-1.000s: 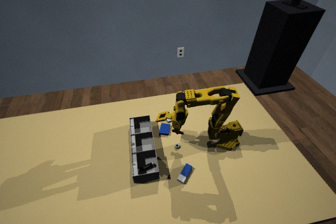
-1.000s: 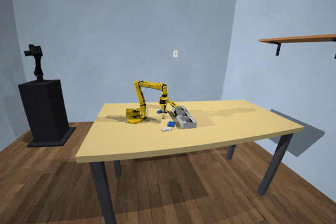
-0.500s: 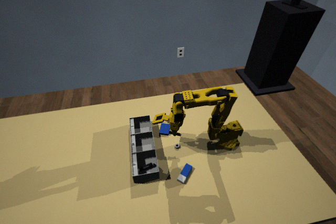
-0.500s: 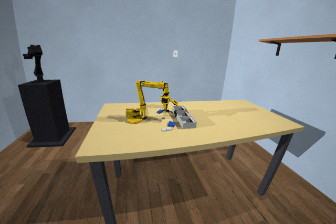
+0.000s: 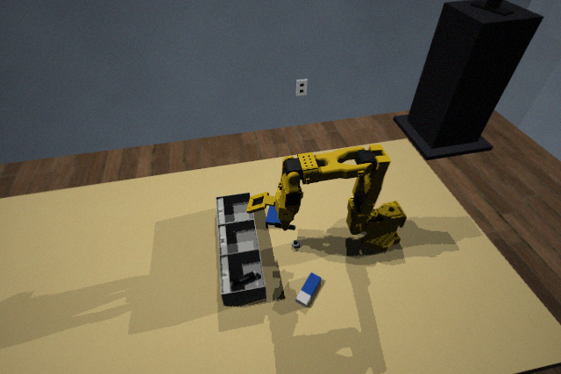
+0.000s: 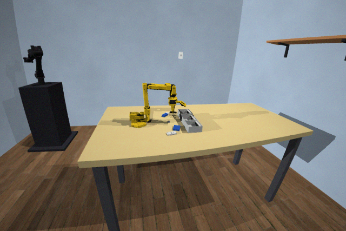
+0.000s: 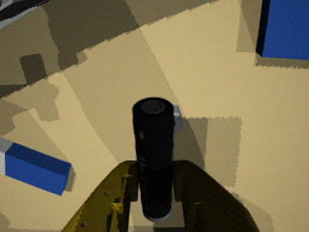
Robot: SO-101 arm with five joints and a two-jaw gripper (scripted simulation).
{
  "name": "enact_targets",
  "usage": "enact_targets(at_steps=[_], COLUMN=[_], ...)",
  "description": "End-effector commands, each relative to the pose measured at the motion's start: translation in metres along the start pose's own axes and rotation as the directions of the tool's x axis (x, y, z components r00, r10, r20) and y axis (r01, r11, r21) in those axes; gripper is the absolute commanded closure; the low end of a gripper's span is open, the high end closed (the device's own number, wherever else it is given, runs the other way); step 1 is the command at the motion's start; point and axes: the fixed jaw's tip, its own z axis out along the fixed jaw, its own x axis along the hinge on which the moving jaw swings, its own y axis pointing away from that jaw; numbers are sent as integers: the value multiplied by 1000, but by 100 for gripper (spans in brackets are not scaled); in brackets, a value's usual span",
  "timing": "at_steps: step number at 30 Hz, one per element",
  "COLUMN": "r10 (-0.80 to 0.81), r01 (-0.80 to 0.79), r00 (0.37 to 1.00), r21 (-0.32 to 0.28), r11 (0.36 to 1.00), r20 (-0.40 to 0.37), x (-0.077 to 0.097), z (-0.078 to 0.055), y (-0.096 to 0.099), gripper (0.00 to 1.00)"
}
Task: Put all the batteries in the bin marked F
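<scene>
while pincer [image 7: 154,209]-held: 1 battery [image 7: 154,155]

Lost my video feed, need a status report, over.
Tool shut on black battery, raised off the table. Bin row close beside, one battery already inside. Nothing in the way.

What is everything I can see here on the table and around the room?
Battery: one, black, held in the gripper above the table.
Bins: three, grey, in a row; the nearest holds a black object.
Blue blocks: two, one near the bins' end, one under the arm.
Nut: one, grey, on the table.
Table: one, tan.
Pedestal: one, black, on the floor.
Shelf: one, wooden, on the wall.
Arms: two, a black one on the pedestal and a yellow one on the table; yellow arm's gripper shut on the battery.
</scene>
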Motion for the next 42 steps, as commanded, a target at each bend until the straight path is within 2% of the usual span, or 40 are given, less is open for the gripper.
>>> enact_targets(at_steps=[1, 9, 23, 42], r10=[-52, -123, -147, -316], r01=[53, 124, 150, 323], r00=[998, 990, 986, 939], r21=[-17, -23, -25, -31], r11=[998, 992, 988, 946], r20=[46, 67, 75, 138], x=[-9, -17, -20, -42], z=[-10, -14, -14, -13], y=[10, 23, 27, 57], gripper=[100, 100, 100, 100])
